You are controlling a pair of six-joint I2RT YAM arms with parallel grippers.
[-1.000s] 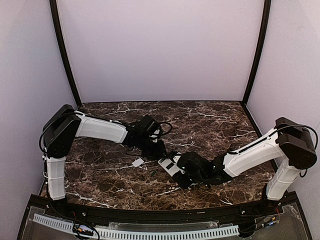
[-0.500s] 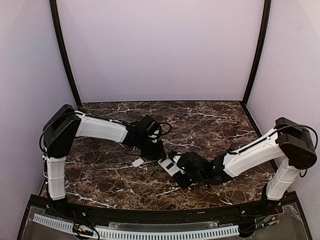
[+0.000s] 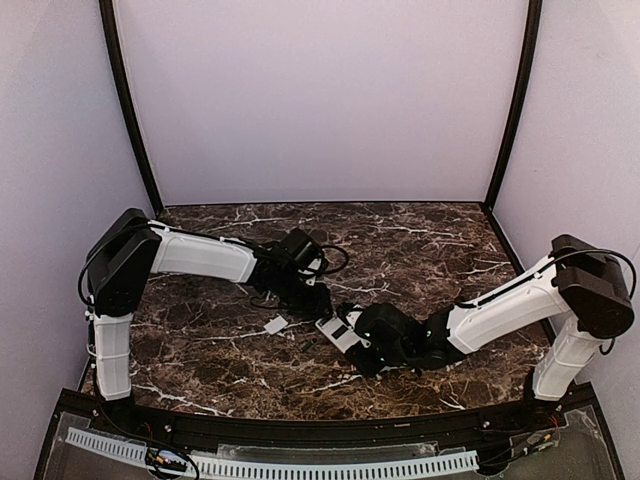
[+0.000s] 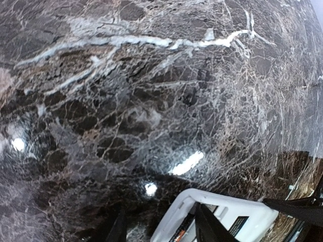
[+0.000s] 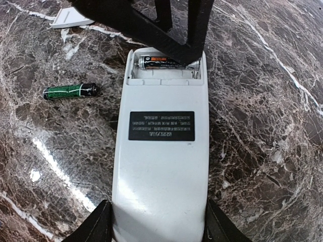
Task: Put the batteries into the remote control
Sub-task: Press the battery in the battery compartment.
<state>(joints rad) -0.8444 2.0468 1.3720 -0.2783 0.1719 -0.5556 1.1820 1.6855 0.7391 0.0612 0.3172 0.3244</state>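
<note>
The white remote control [image 5: 160,166] lies back up, its end clamped between my right gripper's [image 5: 157,222] fingers. It also shows in the top view [image 3: 335,332]. Its compartment at the far end is uncovered, with one battery [image 5: 160,62] lying inside. My left gripper [image 4: 160,214] is open, its black fingers [image 5: 184,30] right over that compartment, one fingertip [image 4: 204,222] down at the remote's [image 4: 227,214] open end. A second, green battery [image 5: 69,91] lies loose on the marble left of the remote.
The white compartment cover [image 5: 70,17] lies on the marble, left of the remote and beyond the loose battery; it also shows in the top view [image 3: 275,324]. Both arms meet at the middle of the dark marble table [image 3: 420,240].
My left arm has shifted very slightly at the remote's open end. The remote, the loose battery and my right gripper have stayed where they were.
</note>
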